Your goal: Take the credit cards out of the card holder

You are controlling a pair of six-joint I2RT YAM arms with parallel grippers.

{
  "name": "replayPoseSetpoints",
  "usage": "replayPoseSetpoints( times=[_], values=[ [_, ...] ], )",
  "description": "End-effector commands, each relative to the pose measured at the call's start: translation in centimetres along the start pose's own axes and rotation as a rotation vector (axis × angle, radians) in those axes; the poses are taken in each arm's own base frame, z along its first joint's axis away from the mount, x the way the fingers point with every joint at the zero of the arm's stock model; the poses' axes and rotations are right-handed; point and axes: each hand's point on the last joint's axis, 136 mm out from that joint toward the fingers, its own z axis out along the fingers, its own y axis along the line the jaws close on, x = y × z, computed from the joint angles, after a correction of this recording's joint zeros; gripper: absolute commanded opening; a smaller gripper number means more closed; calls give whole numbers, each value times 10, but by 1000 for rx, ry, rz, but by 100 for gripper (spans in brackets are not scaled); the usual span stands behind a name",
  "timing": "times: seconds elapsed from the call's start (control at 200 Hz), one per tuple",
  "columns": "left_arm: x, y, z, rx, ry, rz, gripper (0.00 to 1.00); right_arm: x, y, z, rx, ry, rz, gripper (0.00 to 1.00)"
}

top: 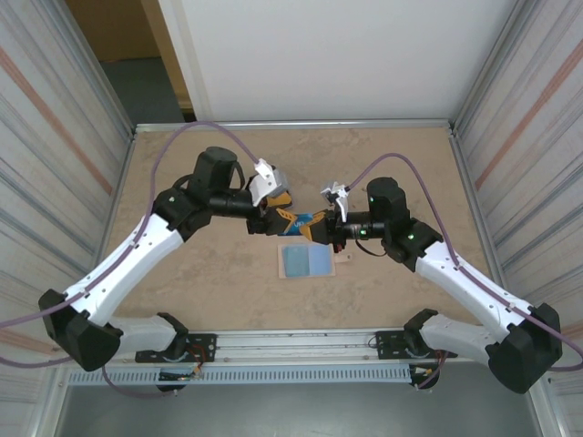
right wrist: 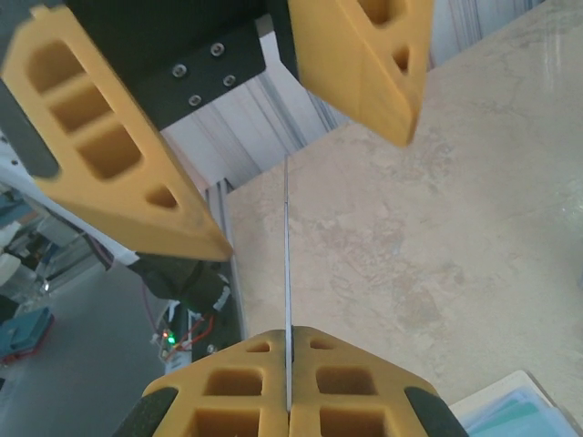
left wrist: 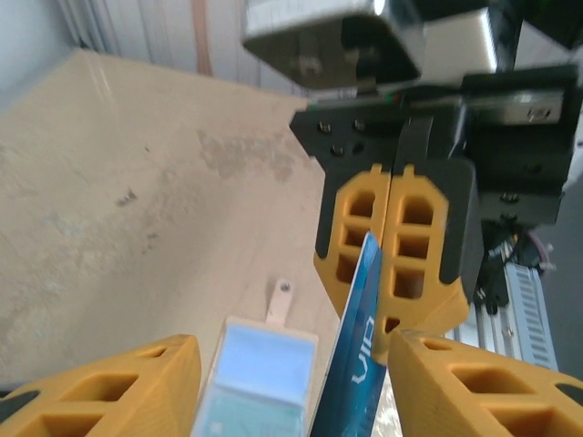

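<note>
Over your beige table (top: 182,273), right gripper (top: 319,228) pinches a credit card (top: 301,219) inside the parted left gripper (top: 281,221); card holder (top: 305,260) lies just nearer.

A blue credit card (top: 299,221) hangs on edge in mid-air. Beneath it the beige card holder (top: 308,261) lies open, pale blue inside, possibly holding another.
</note>
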Motion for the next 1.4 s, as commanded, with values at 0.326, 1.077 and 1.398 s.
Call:
replayPoseSetpoints(
  times=[0.326,1.077,1.398],
  values=[
    [17,-15,7,110,74,17,11,-8,9,1,-35,5,-42,0],
    [40,123,-2,-371,16,68,0,-30,-23,-42,257,-148,-3,99],
    [58,197,-4,-456,14,65,0,-32,-44,-55,359,-200,59,99]
  ],
)
